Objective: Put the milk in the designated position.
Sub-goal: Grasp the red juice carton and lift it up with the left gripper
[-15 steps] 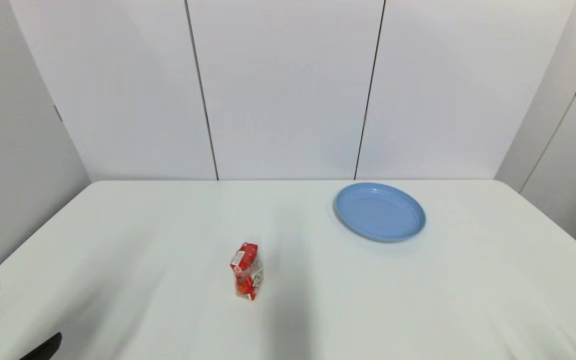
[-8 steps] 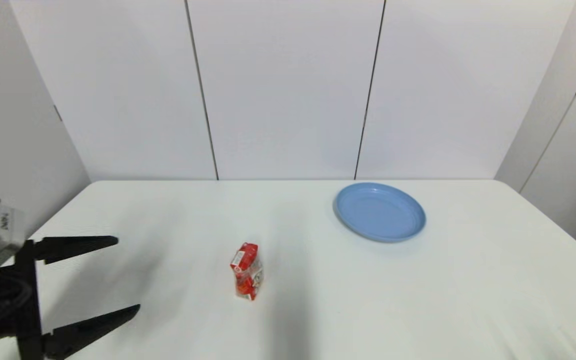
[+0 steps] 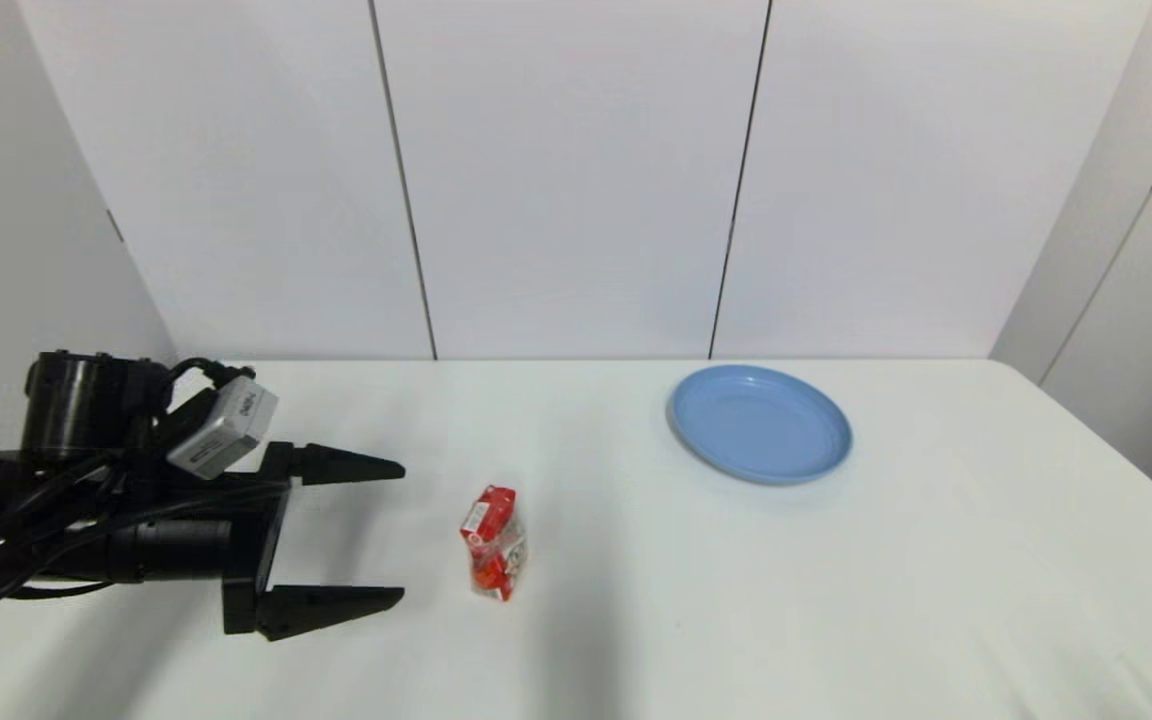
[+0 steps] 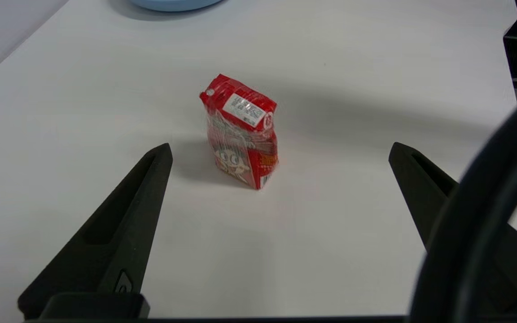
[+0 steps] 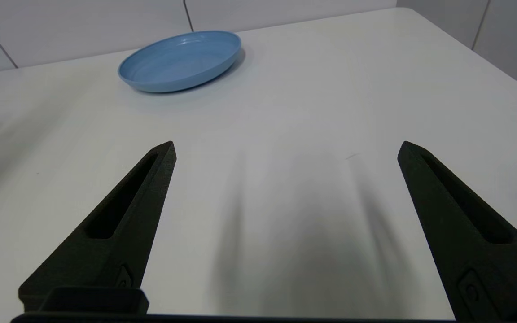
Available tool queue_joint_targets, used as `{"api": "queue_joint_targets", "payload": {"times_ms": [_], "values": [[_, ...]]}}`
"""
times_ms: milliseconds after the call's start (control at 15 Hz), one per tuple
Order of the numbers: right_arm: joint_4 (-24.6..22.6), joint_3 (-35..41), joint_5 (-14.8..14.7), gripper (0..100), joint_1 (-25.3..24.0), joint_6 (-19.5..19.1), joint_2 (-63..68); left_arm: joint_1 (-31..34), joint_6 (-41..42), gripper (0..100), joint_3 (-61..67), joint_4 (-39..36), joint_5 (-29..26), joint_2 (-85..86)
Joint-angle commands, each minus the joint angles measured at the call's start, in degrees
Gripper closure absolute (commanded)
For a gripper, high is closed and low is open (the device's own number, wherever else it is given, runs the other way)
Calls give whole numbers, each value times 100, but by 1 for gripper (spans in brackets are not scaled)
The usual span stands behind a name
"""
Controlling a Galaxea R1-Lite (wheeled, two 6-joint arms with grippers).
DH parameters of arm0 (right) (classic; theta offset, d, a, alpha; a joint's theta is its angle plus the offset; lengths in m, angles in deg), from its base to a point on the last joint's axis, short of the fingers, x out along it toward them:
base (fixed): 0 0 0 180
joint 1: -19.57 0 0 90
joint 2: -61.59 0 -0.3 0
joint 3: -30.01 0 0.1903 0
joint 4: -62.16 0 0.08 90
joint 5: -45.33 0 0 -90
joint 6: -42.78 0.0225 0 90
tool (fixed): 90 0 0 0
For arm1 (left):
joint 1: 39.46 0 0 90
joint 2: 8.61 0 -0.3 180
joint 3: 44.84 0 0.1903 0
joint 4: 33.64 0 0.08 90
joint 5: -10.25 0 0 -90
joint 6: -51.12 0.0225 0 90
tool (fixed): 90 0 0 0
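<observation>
Your left pincer (image 3: 401,533) hangs over the left part of the desk (image 3: 836,600), fingers spread wide and pointing toward the milk (image 3: 494,541). The tips stop short of the carton, one lined up a little toward the far edge from it and one a little toward the near edge. In the left wrist view the milk (image 4: 242,131) sits between the two black fingers (image 4: 119,224) but beyond their tips, touching neither, with bare desk (image 4: 61,89) on both sides.

The milk stands upright, slightly tilted, on the desk left of centre and nearer the near edge than the far one. You can see its red wrapping and a white label with a barcode on the top.

Further right, the blue plate (image 3: 760,423) lies close to the far edge, well apart from the carton, with nothing on it.

Your right pincer (image 5: 285,148) appears only in its own wrist view, fingers spread above bare desk (image 5: 375,89), with the blue plate (image 5: 181,60) well ahead of it.
</observation>
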State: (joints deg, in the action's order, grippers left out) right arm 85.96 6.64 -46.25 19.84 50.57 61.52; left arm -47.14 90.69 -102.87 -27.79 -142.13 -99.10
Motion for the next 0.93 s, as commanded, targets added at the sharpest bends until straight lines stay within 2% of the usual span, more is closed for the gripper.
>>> {"api": "queue_joint_targets", "payload": {"times_ms": [67, 933], "values": [[0, 0, -1, 0, 0, 3, 7, -331, -72, 0, -260, -24, -29, -891], [0, 0, -1, 0, 0, 3, 7, -770, -160, 0, -1209, 3, -11, -2122]]}}
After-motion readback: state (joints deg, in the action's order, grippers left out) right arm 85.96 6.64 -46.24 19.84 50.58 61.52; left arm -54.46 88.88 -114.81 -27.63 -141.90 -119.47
